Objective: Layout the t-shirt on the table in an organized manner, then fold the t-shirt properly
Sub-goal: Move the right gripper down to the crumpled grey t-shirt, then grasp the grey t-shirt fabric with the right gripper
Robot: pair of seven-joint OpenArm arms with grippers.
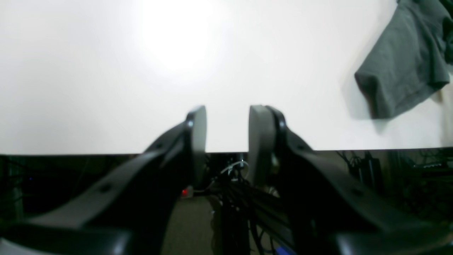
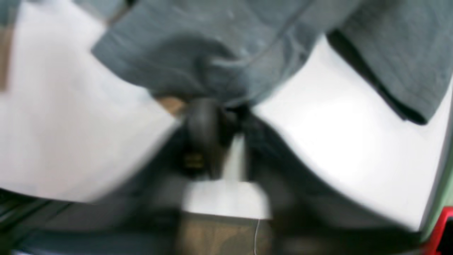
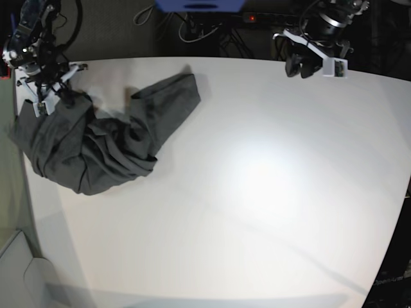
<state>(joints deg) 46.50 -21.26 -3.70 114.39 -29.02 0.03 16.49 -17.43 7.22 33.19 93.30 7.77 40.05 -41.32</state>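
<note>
While the left gripper is hanging spread and empty, the right gripper is pinching the t-shirt — bunched upper left on the table.

left gripper parted; right gripper clamped

Overhead light throws strong glare on the white table; the right wrist view looks motion-blurred, edges bowed.

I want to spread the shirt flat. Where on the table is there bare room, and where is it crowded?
Bare: the whole middle and near side of the table, from the t-shirt across to the left tool, which hangs open. Crowded: the far corner by the right tool, shut on bunched cloth that reaches the table's edge.
</note>
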